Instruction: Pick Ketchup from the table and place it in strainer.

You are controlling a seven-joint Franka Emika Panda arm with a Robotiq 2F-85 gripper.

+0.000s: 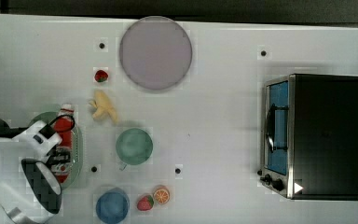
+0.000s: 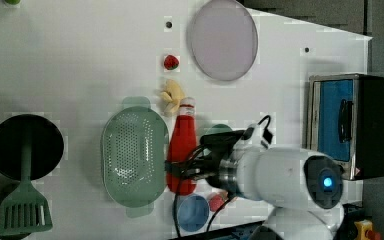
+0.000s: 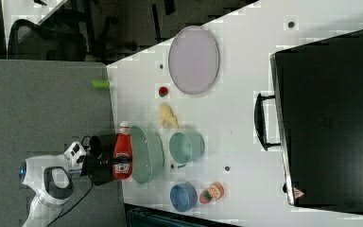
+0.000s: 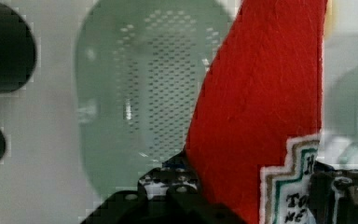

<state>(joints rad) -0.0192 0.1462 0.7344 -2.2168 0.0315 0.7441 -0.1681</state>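
Observation:
The Ketchup is a red bottle with a white cap and a white label, lying lengthwise in my gripper. My gripper is shut on the bottle's lower body, with a black finger on each side of the label. In the top view the bottle hangs over the pale green strainer. The left view has the Ketchup just past the right rim of the strainer. In the right view the Ketchup sits by the strainer. The wrist view looks past the Ketchup down into the perforated strainer.
A green cup, a blue bowl, a strawberry and an orange slice lie to the top view's right of the strainer. A banana, another strawberry, a purple plate and a toaster oven stand farther off. A black pan and green spatula sit at the left view's left.

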